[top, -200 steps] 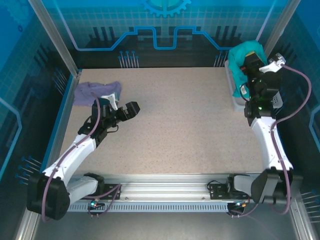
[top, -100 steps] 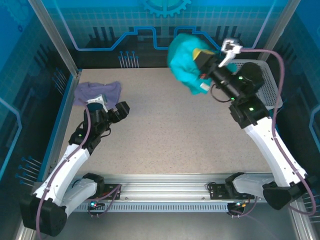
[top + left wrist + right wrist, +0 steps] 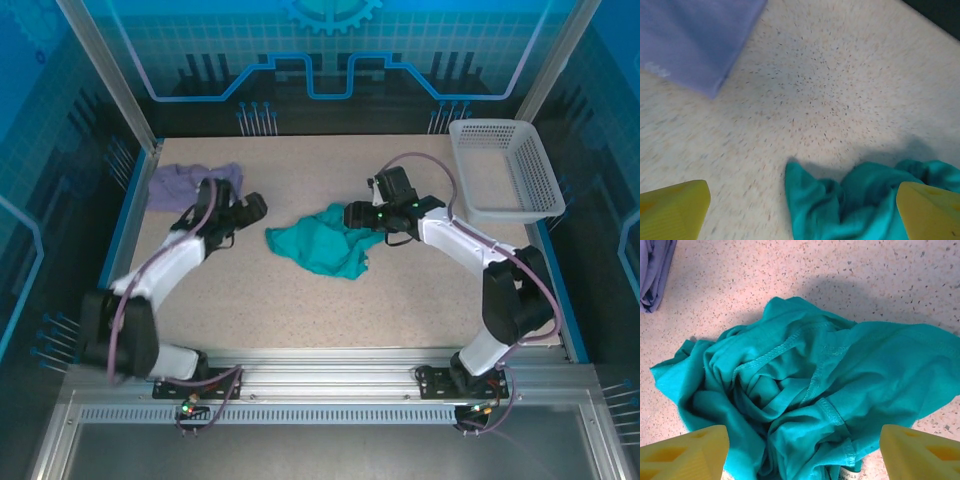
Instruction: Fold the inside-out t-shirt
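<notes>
Speckled worktop (image 3: 400, 300). At its centre lies the inside-out t-shirt (image 3: 322, 247), crumpled, seams showing. The left gripper (image 3: 252, 208), jaws open, hovers just beside its left edge. The right gripper (image 3: 352, 215), jaws open and gripping nothing, hangs over its right part. Far left: a lavender shirt (image 3: 180, 182). Far right: a white basket (image 3: 530, 165).

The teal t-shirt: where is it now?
In the top view, the teal t-shirt lies crumpled at the table centre, right of the purple shirt and left of the basket.
</notes>
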`<state>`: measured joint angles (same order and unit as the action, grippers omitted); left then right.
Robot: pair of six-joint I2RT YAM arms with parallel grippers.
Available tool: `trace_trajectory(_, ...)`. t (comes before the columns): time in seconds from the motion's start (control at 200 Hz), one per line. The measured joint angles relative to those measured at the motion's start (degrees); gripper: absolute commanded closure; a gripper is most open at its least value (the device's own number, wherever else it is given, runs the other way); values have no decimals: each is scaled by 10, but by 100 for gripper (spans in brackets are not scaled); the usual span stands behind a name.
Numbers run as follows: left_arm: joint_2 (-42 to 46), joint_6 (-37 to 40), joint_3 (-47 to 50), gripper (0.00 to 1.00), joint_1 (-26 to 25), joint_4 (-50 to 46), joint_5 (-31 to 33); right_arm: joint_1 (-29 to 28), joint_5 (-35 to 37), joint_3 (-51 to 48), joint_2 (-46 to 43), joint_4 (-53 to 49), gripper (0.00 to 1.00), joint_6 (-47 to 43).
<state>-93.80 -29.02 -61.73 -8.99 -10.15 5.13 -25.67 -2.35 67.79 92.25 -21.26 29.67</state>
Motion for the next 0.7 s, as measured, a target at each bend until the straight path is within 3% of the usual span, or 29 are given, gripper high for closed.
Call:
trace_trajectory(0.15, -175, 26, -158, 22, 14, -33, -27, -5, 7, 0, -18, -1, 20, -9)
trace_trajectory(0.265, -252, 34, -240, 22, 42, -62, -59, -5, 9, -10, -22, -1, 20, -12)
trace_trajectory(0.7, -295, 27, -296, 22, 151, -106, -112, -6, 8, -25, -10, -6, 20, -13)
